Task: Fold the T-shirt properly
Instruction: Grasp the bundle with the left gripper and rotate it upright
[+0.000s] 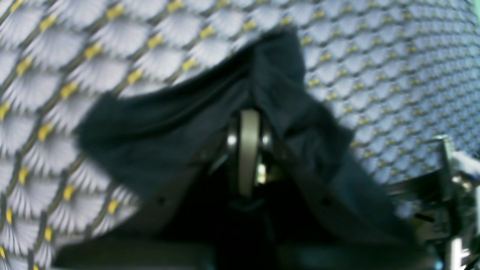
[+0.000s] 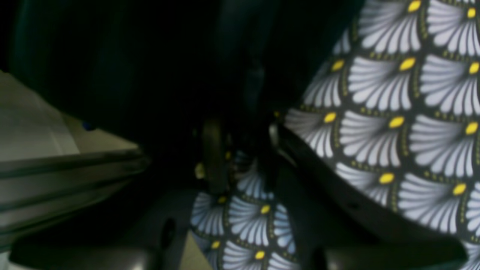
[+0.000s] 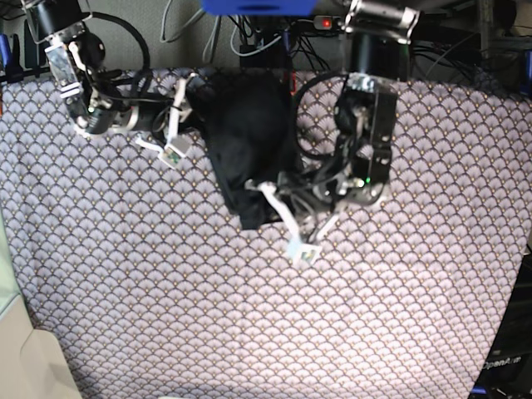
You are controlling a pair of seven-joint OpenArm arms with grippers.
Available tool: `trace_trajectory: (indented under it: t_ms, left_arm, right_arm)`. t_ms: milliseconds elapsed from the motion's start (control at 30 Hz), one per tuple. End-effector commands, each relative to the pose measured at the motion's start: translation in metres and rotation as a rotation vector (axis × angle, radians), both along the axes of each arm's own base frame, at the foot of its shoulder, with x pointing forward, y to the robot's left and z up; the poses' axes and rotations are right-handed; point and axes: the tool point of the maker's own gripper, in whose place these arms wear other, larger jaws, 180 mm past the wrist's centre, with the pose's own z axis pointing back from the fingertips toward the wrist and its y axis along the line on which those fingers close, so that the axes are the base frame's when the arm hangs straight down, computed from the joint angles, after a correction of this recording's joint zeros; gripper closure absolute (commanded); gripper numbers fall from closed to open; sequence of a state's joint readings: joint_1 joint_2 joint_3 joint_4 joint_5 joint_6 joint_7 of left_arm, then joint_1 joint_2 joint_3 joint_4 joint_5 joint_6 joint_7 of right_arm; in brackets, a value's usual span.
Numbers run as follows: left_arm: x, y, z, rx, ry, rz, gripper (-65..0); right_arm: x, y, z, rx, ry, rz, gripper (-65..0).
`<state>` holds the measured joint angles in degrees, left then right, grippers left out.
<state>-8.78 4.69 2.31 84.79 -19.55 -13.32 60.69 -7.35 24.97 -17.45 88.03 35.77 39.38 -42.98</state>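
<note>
The black T-shirt (image 3: pixel 249 133) is held up bunched over the back middle of the tablecloth (image 3: pixel 166 291). My left gripper (image 3: pixel 270 193) is at the T-shirt's near lower edge. In the left wrist view it (image 1: pixel 249 116) is shut on the T-shirt (image 1: pixel 157 123), whose cloth drapes over both fingers. My right gripper (image 3: pixel 193 104) reaches in at the T-shirt's upper left edge. In the right wrist view the right gripper (image 2: pixel 243 131) has its jaws a little apart, closed on a bunch of dark T-shirt (image 2: pixel 150 75) at the tips.
Cables and a blue box (image 3: pixel 258 7) crowd the table's back edge. The patterned tablecloth (image 1: pixel 375 75) (image 2: pixel 393 112) covers the whole table. A metal frame rail (image 2: pixel 56 168) runs along the table edge by the right arm. A beige box (image 3: pixel 25 357) sits off the front left corner.
</note>
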Motion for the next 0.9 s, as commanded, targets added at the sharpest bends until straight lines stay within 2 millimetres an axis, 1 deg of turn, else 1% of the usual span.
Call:
trace_trajectory:
  t_ms: [0,67,167,200,267,333,400,433,533,667,700,767,833,867]
  left_arm:
    - [0.015,-0.003,0.019,-0.025,-0.06,0.005,0.0]
    - [0.019,-0.003,0.023,-0.026,-0.072,0.005,0.0]
    - [0.02,0.002,0.026,-0.022,-0.079,0.005,0.0]
    - [0.02,0.007,0.027,-0.01,-0.088,0.008,0.0]
    - [0.02,0.018,0.032,0.012,-0.113,0.012,0.0]
    - [0.006,0.025,0.027,0.03,-0.1,0.011,0.0]
    - [0.0,0.042,0.03,0.051,-0.103,0.036,0.0]
    - [-0.004,0.054,0.031,0.061,-0.098,0.063,0.0]
    - [-0.011,0.093,0.037,0.078,-0.097,0.168,0.0]
    - [-0.027,0.131,0.041,0.118,-0.064,0.252,0.0]
    - [-0.032,0.137,0.041,0.13,-0.058,0.259,0.0]
    - [-0.04,0.136,0.042,0.142,-0.048,0.246,0.0]
    - [-0.048,0.122,0.042,0.139,-0.042,0.205,0.0]
    - [-0.052,0.113,0.042,0.137,-0.041,0.179,0.0]
  right_arm:
    - [-0.004,-0.01,-0.002,-0.041,-0.003,0.019,-12.9]
    - [0.003,-0.026,0.006,-0.049,-0.034,-0.024,-12.9]
    - [0.016,-0.053,0.024,-0.069,-0.099,-0.105,-12.9]
    - [0.019,-0.061,0.029,-0.077,-0.117,-0.125,-12.9]
    - [0.024,-0.069,0.039,-0.084,-0.15,-0.151,-12.9]
    - [0.026,-0.075,0.048,-0.089,-0.178,-0.17,-12.9]
    - [0.026,-0.077,0.057,-0.088,-0.204,-0.181,-12.9]
    - [0.023,-0.075,0.061,-0.092,-0.211,-0.173,-12.9]
    - [0.022,-0.058,0.075,-0.068,-0.249,-0.146,-13.0]
    - [0.022,-0.042,0.093,-0.049,-0.297,-0.112,-13.0]
    - [0.022,-0.038,0.096,-0.053,-0.306,-0.096,-13.0]
    - [0.022,-0.029,0.101,-0.04,-0.313,-0.078,-13.0]
    - [0.022,-0.019,0.106,0.004,-0.305,-0.061,-13.0]
    - [0.019,-0.013,0.108,0.033,-0.292,-0.051,-13.0]
